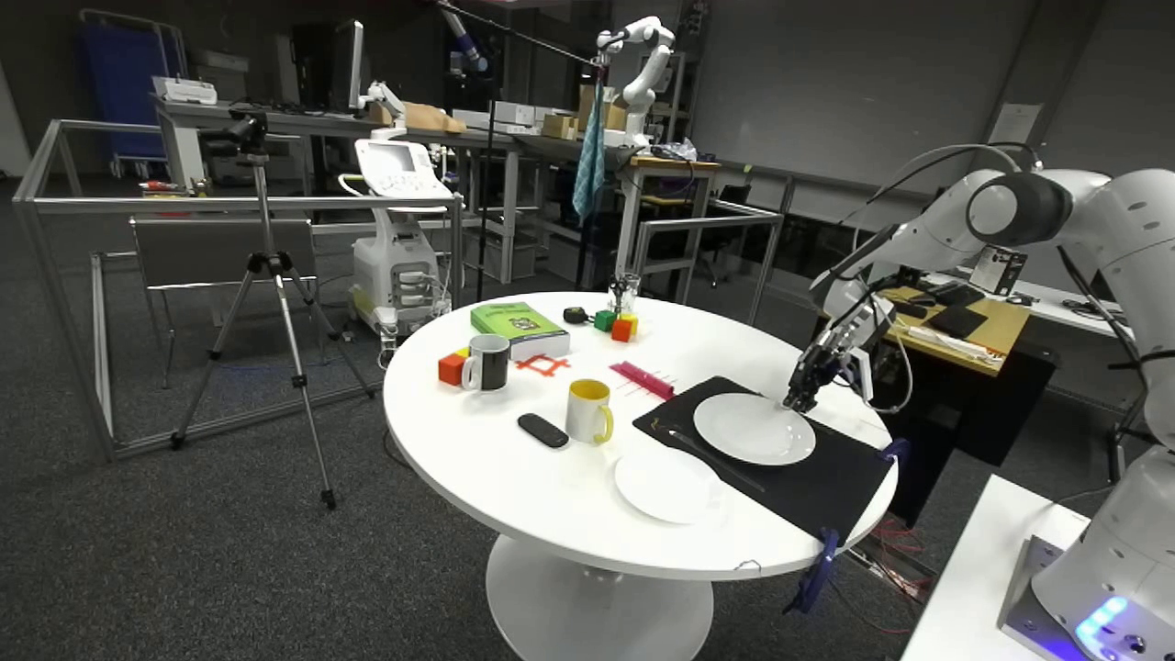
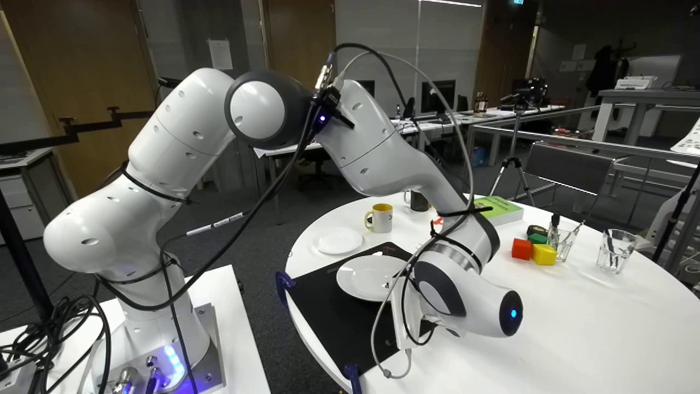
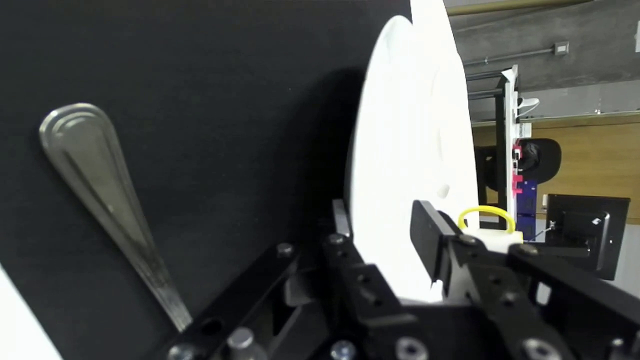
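A white plate (image 1: 755,431) lies on a black mat (image 1: 826,500) on the round white table; both also show in an exterior view, the plate (image 2: 365,278) and the mat (image 2: 339,320). My gripper (image 1: 797,395) is low at the plate's rim. In the wrist view the gripper (image 3: 384,217) is open, with the plate (image 3: 387,150) showing between its fingers. One finger is on the rim's outer side, the other over the plate's face. I cannot tell whether either touches it. A silver cutlery handle (image 3: 100,165) lies on the mat beside the gripper. In an exterior view the wrist hides the fingertips.
A smaller white plate (image 1: 668,485) and a yellow-handled mug (image 1: 584,413) stand beside the mat. Farther off are a dark mug (image 1: 491,363), a green book (image 1: 542,340), a black oblong object (image 1: 542,431), a red cube (image 2: 521,249) and a glass (image 2: 616,251). Blue clamps (image 1: 817,574) grip the edge.
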Motion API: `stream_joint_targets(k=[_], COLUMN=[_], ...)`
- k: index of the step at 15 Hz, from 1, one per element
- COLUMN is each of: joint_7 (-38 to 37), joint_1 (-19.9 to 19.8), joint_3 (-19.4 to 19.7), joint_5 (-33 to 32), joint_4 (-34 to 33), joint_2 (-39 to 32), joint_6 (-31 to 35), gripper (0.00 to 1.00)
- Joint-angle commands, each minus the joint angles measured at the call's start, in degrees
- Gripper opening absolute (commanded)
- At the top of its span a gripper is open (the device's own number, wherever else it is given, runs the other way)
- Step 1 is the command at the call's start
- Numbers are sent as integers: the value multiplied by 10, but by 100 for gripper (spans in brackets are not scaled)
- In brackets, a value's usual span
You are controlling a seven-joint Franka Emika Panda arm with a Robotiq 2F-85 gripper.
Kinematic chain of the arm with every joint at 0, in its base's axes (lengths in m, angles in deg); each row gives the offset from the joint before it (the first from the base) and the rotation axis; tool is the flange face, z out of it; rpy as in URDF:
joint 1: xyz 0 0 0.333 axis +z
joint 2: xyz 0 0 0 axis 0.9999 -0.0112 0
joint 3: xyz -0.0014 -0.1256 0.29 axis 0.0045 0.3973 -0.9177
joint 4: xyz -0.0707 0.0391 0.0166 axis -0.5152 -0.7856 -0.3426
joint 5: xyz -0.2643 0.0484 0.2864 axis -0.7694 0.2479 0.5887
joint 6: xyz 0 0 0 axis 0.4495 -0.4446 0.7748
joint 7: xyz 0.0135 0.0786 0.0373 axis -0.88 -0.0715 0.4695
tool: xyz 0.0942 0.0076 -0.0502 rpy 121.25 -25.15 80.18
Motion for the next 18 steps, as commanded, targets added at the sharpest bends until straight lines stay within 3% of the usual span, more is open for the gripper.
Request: stream_joint_targets(k=[1,4,6,18], joint_7=[-19,-12,-4,2], joint_1=[7,13,17,31], joint_3=[0,1,2,2], joint_5=[-18,-22,-23,-40], joint_4=[-2,16,32,92], joint_2=[8,26,42,108], joint_6=[1,15,28,113], gripper=[71,93,100,100])
